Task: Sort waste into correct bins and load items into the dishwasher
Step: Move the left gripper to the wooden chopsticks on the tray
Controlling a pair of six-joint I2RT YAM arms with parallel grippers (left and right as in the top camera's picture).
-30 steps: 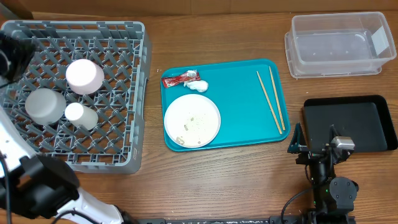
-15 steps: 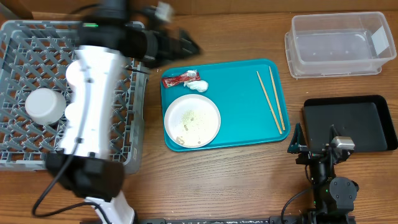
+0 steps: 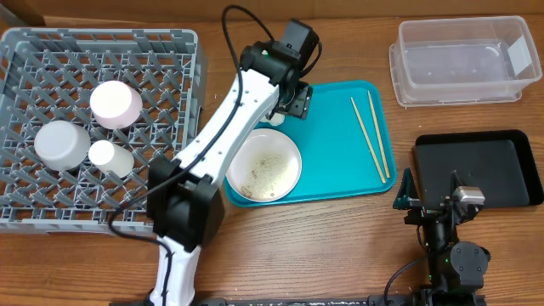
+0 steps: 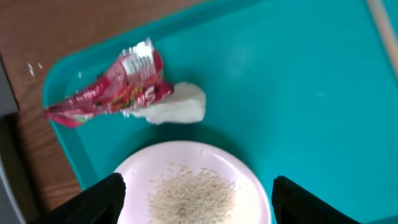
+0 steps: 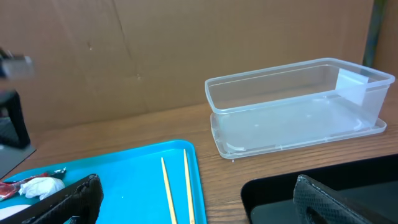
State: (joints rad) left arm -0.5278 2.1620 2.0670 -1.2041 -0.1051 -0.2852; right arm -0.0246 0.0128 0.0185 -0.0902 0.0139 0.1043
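My left gripper (image 3: 293, 100) is open and hangs over the back left of the teal tray (image 3: 340, 144). In the left wrist view its fingers (image 4: 93, 202) straddle a white plate (image 4: 249, 180) of rice scraps (image 4: 193, 196). A red wrapper (image 4: 115, 90) and a white tissue wad (image 4: 177, 106) lie just beyond. The plate (image 3: 263, 166) also shows overhead. Two chopsticks (image 3: 371, 136) lie on the tray's right side. My right gripper (image 3: 432, 194) is open and empty beside the black tray (image 3: 476, 170). The clear tub (image 3: 463, 59) stands at the back right.
The grey dish rack (image 3: 195, 85) fills the left side and holds a pale bowl (image 3: 116, 104), another upturned bowl (image 3: 61, 143) and a small white cup (image 3: 110, 157). My left arm crosses from the front edge over the tray's left rim.
My left arm has swung from the rack's far left, across the rack, to above the teal tray's back left corner. The right arm has not moved.
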